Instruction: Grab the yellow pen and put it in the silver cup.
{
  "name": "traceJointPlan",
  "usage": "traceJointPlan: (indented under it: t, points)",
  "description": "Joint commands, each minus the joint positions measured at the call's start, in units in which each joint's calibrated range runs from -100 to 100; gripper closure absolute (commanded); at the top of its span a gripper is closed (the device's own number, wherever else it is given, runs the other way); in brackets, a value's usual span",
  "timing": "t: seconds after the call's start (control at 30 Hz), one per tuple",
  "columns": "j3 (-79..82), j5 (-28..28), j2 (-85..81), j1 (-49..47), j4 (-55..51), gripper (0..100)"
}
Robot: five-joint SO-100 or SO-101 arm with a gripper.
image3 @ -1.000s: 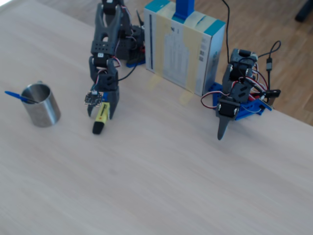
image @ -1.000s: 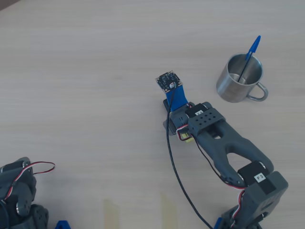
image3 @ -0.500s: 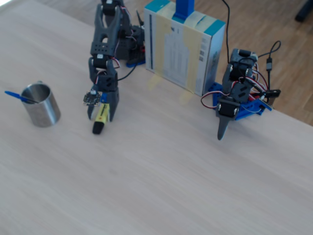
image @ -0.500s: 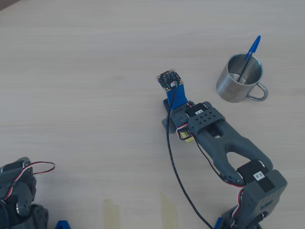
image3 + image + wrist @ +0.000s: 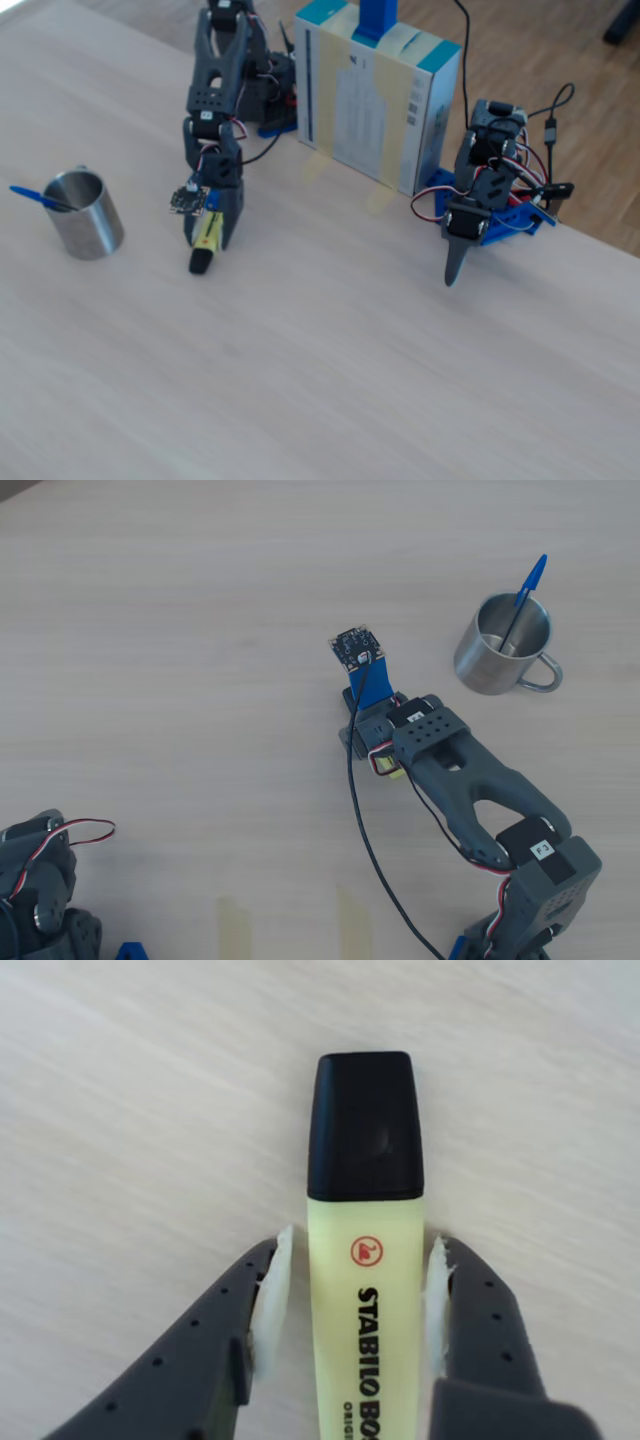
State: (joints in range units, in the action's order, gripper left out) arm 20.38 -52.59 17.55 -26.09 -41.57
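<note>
tool (image 5: pixel 350 1290) astride yellow pen (image 5: pixel 365 1290), table (image 5: pixel 120 1110) w/ room

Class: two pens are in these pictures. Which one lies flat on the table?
The yellow pen, lying between the hand's fingers. The blue pen stands tilted in the cup.

We see a dark grey 3D-printed arm (image 5: pixel 470 790), matte plastic, w/ a forked link that leaves an open slot in the middle. Black servo blocks at the joints carry small white stickers w/ "F-" codes. Rows of small round holes dot the wrist housing. Red/white/black servo leads loop at the wrist; a long black cable (image 5: pixel 372 850) trails back toward the base. A blue bracket up front carries a small bare circuit-board cam (image 5: pixel 354 648). The pincer (image 5: pixel 352 1278) has 2 curved grey fingers (image 5: pixel 205 1345) w/ tiny holes along them & whitish, rough-edged pads inside. Base has blue printed parts.
</note>
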Motion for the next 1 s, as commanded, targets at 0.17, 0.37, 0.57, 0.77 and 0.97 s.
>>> traceJointPlan:
  t: [0.17, 0.37, 0.57, 0.77, 0.97]
  points:
    - [0.3, -0.4, -0.7, 0.7, -0.8, 80]
    - [0.3, -0.4, -0.7, 0.7, -0.8, 80]
    - [0.3, -0.4, -0.7, 0.6, -0.8, 80]
    - [0.3, -0.4, -0.7, 0.7, -0.8, 85]
    - [0.3, -0.4, -0.7, 0.5, -0.8, 86]
